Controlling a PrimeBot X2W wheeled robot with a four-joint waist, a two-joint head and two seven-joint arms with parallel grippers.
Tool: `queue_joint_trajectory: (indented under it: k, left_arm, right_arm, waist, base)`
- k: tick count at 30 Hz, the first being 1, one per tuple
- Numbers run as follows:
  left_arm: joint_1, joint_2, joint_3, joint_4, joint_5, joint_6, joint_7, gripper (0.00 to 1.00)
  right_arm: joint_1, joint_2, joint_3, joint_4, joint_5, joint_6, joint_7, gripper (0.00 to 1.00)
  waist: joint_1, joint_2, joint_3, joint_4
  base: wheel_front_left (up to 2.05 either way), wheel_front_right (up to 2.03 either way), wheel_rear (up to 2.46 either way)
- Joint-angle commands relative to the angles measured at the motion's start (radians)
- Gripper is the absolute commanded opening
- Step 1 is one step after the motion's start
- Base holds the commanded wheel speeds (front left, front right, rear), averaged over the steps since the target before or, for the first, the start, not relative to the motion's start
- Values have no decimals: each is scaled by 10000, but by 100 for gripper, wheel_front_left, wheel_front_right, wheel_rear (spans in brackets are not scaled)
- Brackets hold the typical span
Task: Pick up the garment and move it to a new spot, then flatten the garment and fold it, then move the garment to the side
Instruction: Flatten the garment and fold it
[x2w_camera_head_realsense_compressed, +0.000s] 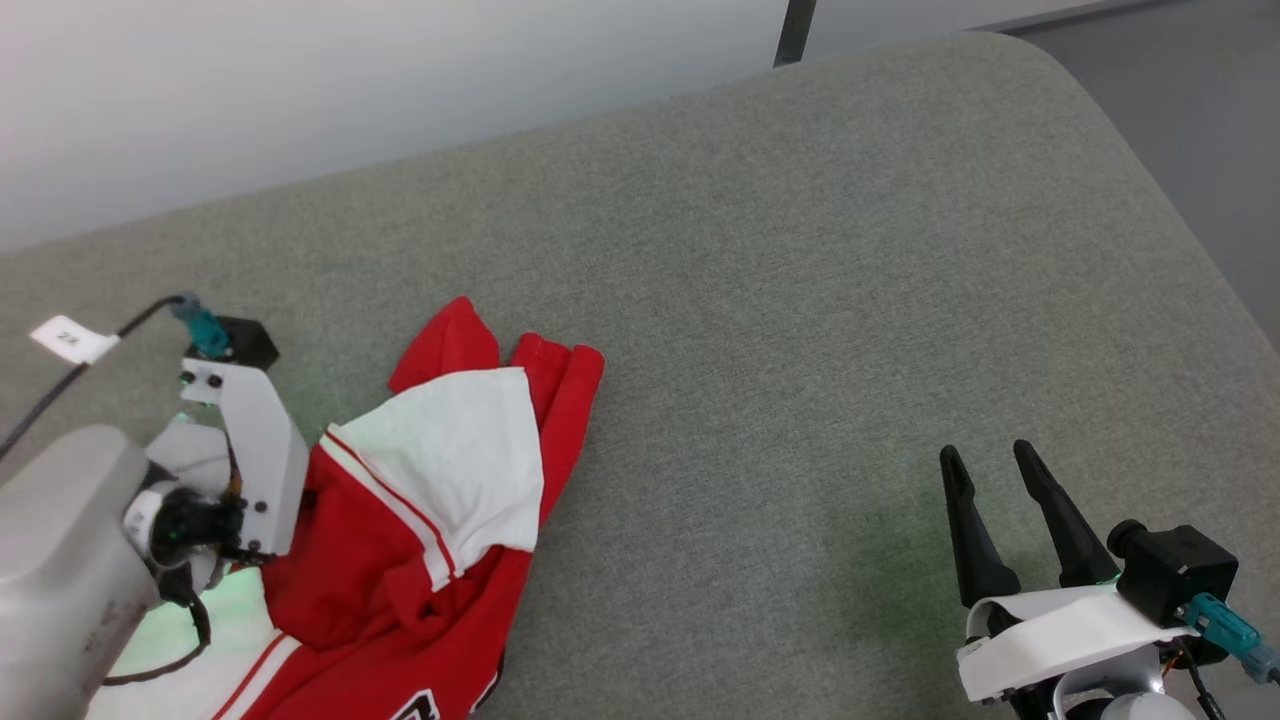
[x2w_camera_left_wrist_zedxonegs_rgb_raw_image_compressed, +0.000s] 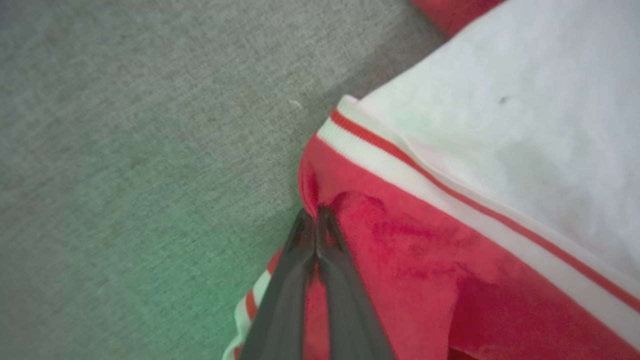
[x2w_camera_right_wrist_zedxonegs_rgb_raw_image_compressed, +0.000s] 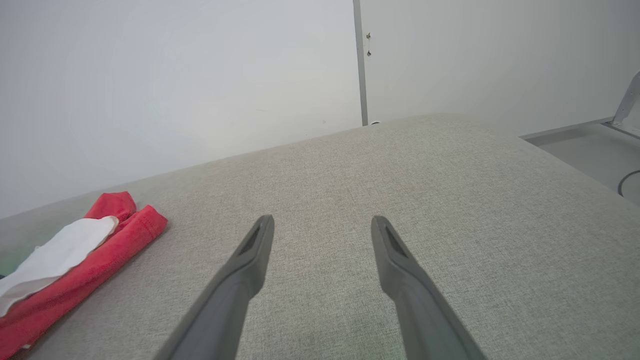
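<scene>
The garment (x2w_camera_head_realsense_compressed: 420, 520) lies crumpled at the lower left of the grey padded surface: red cloth, a white sleeve on top, red-and-white striped trim, and a bit of a black number at the bottom edge. In the left wrist view my left gripper (x2w_camera_left_wrist_zedxonegs_rgb_raw_image_compressed: 315, 217) is shut, its two tips pinching a small fold of the garment's (x2w_camera_left_wrist_zedxonegs_rgb_raw_image_compressed: 425, 260) red cloth just below the striped trim. In the head view its fingers are hidden behind the wrist. My right gripper (x2w_camera_head_realsense_compressed: 988, 455) hovers open over bare surface at the lower right, far from the garment (x2w_camera_right_wrist_zedxonegs_rgb_raw_image_compressed: 75, 260); nothing is between its fingers (x2w_camera_right_wrist_zedxonegs_rgb_raw_image_compressed: 250, 260).
The grey surface (x2w_camera_head_realsense_compressed: 800, 300) reaches back to a white wall, and its rounded edge drops to the floor (x2w_camera_head_realsense_compressed: 1200, 90) at the far right. A dark post (x2w_camera_head_realsense_compressed: 795, 30) stands behind it. A black cable with a white tag (x2w_camera_head_realsense_compressed: 70, 340) runs by my left wrist.
</scene>
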Motion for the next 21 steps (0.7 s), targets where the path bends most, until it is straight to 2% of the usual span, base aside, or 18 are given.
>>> queue_joint_trajectory:
  k: [1,8,15,21]
  left_arm:
    - [473,-215,-320,-3,90,-45,146,0]
    - [-406,101,-208,-793,732,-179,-819,0]
    - [-1065,-213,-429,-1833,900,-289,-1703,0]
    - [-1659,-619,-969,-2751,348,-292,-2072,0]
  right_arm:
    - [-134,9,-15,17,46,2,-54,100]
    - [53,9,-5,127,-51,2,52,100]
    - [218,9,122,127,-74,2,186,100]
    - [287,8,82,122,-87,2,260,100]
  waist:
    - [0,0,-59,24]
    - [0,0,-474,49]
    - [0,0,-867,-114]
    - [0,0,-1037,-458]
  base:
    - [0,0,0]
    - [0,0,0]
    - [0,0,0]
    - [0,0,0]
